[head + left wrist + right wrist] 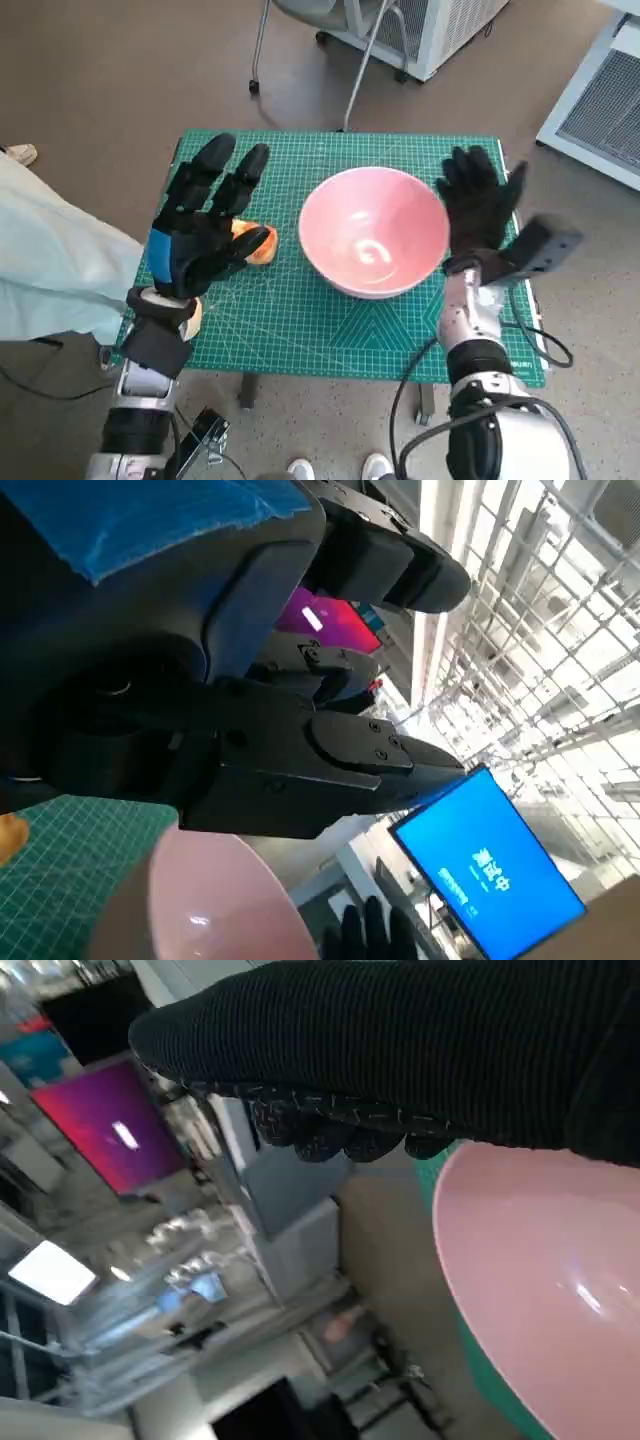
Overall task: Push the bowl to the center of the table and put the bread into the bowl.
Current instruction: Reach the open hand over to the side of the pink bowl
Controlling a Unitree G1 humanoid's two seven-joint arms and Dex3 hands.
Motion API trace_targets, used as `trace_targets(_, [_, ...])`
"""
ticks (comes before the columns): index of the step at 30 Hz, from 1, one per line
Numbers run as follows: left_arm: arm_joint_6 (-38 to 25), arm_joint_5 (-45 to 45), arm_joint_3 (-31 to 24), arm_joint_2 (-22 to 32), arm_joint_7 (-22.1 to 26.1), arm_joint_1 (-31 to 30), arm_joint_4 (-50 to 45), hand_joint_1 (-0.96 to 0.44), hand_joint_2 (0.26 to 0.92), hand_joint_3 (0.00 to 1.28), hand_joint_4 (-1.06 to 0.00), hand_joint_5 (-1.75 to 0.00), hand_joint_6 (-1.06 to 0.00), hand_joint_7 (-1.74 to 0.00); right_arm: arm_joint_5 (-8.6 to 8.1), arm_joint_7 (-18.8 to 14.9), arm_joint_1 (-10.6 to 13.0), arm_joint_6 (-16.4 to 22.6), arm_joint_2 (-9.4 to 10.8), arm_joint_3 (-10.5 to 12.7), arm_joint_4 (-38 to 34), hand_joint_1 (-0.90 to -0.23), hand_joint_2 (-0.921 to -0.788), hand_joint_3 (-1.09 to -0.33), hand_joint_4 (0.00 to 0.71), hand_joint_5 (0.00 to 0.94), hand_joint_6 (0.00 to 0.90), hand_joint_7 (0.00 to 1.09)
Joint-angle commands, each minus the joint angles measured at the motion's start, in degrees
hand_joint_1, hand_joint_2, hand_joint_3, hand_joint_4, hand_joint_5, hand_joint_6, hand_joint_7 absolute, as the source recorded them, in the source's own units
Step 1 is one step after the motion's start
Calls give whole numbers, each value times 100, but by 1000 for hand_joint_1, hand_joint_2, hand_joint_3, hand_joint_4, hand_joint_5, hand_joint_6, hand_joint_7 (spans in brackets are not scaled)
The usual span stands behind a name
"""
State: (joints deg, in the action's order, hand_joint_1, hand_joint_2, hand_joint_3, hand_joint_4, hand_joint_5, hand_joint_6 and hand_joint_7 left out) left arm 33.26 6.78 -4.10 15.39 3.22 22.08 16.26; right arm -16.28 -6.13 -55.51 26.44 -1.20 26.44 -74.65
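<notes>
Two hands, left [205,235] and right [478,205], fingers spread, empty. Pink bowl [374,232] mid-table, probably rigid, slippery. Bread [255,243] left of bowl, likely soft, light; best pinched gently across sides.

one pink bowl [374,232]; two pieces of bread [256,243]; one green mat [300,330]; two hands

The only writing shows in the left wrist view: a blue screen [490,865] bears a few white characters, one seemingly "中", the rest too small and tilted to read. The magenta screen [115,1130] in the right wrist view carries only a white blur. The green mat [400,330] has printed grid lines, no legible numbers.
</notes>
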Motion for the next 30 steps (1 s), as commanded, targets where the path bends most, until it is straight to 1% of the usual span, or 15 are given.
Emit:
trace_targets(1, [-131, 51, -40, 26, -72, -140, -220, -129, 921, 122, -412, -5, -249, -560, 135, 109, 21, -206, 93, -85, -119, -476, -921, -712, 364, 18, 196, 611])
trace_targets(4, [-191, 49, -51, 28, -85, -168, -284, -129, 921, 123, -413, -6, -232, -590, 152, 135, -16, -281, 104, -85, -125, -476, -921, -712, 382, 26, 202, 615])
trace_targets(9, [-287, 36, -66, 21, -93, -216, -403, -113, 921, 126, -413, -6, -203, -641, 181, 185, -79, -388, 78, -107, -133, -474, -921, -707, 369, 17, 204, 619])
trace_targets(12, [-340, 1, -83, 24, -83, -251, -467, -104, 921, 127, -413, -6, -194, -658, 208, 223, -126, -434, 27, -131, -129, -471, -921, -702, 364, 14, 205, 621])
trace_targets(15, [-392, -21, -101, 33, -77, -288, -536, -92, 921, 129, -413, -6, -187, -677, 250, 245, -158, -416, -41, -173, -111, -470, -921, -696, 368, 14, 206, 623])
trace_targets(19, [-451, -70, -144, 63, -49, -325, -614, -83, 921, 129, -413, -7, -171, -711, 296, 218, -193, -292, -131, -215, -60, -467, -921, -689, 377, 18, 211, 628])
trace_targets(21, [-504, -115, -181, 94, -21, -324, -653, -77, 921, 126, -412, -7, -160, -732, 337, 179, -216, -157, -171, -246, -11, -463, -921, -689, 386, 21, 216, 635])
trace_targets(23, [-564, -156, -221, 129, 8, -317, -689, -72, 921, 126, -412, -7, -157, -739, 413, 150, -224, 13, -212, -310, 42, -461, -921, -693, 388, 21, 210, 646])
trace_targets(24, [-594, -175, -247, 154, 25, -309, -700, -60, 920, 129, -412, -9, -135, -786, 472, 143, -225, 130, -235, -363, 78, -453, -921, -718, 377, 10, 176, 688])
trace_targets(26, [-738, -237, -362, 328, 121, -250, -782, -52, 919, 129, -411, -10, -129, -796, 765, 75, -180, 789, -344, -651, 353, -457, -921, -723, 384, 13, 158, 682])
trace_targets(27, [-798, -254, -402, 395, 162, -226, -818, -49, 918, 129, -410, -10, -126, -803, 856, 40, -161, 1022, -382, -751, 446, -462, -921, -725, 387, 14, 151, 679])
trace_targets(28, [-881, -224, -431, 533, 250, -171, -848, -46, 916, 128, -410, -11, -120, -814, 930, -54, -126, 1295, -423, -835, 570, -470, -921, -729, 391, 16, 141, 675])
trace_targets(29, [-935, -200, -444, 621, 311, -134, -862, -31, 908, 124, -405, -9, -101, -814, 961, -113, -106, 1448, -445, -879, 631, -486, -921, -729, 395, 17, 142, 676])
trace_targets(30, [-1035, -104, -441, 825, 449, -74, -877, -25, 905, 123, -404, -9, -95, -815, 997, -202, -64, 1652, -462, -936, 735, -492, -921, -730, 397, 18, 142, 677])
